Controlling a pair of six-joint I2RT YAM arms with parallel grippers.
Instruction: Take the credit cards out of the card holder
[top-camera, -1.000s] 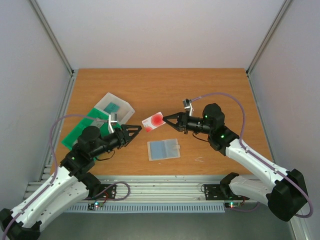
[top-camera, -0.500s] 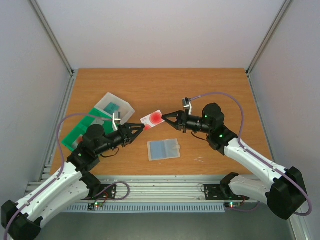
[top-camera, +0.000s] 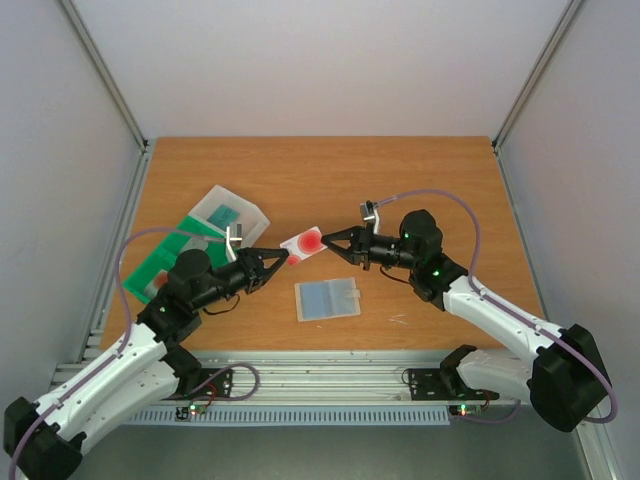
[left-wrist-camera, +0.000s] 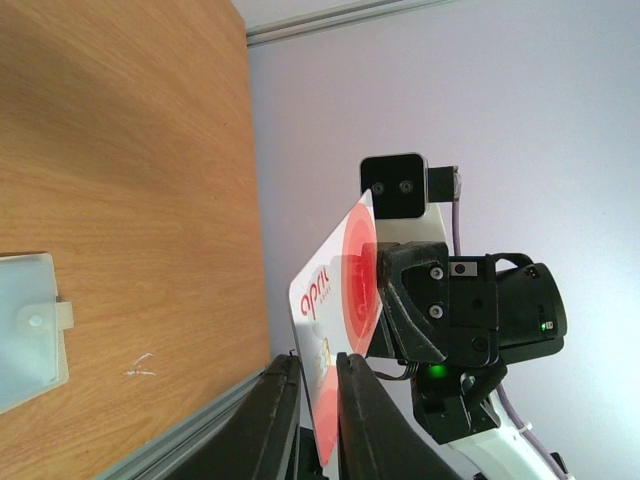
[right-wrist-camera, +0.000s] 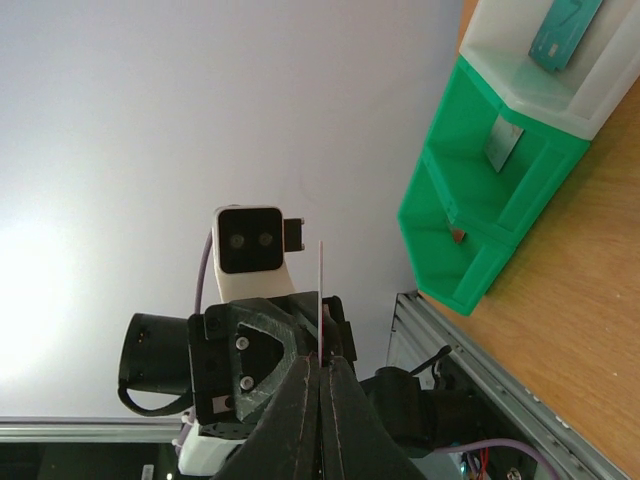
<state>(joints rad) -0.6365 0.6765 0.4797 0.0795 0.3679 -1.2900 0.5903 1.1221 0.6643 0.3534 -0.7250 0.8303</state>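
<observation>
Handover update: my left claw (top-camera: 283, 259) is just closing onto the red card (top-camera: 306, 241) my right claw (top-camera: 330, 240) clamps midair, well clear of the card holder (top-camera: 328, 298).

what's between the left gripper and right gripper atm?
The red-circle card: the right gripper pinches one end, the left gripper straddles the other. Top view shows it best.
</observation>
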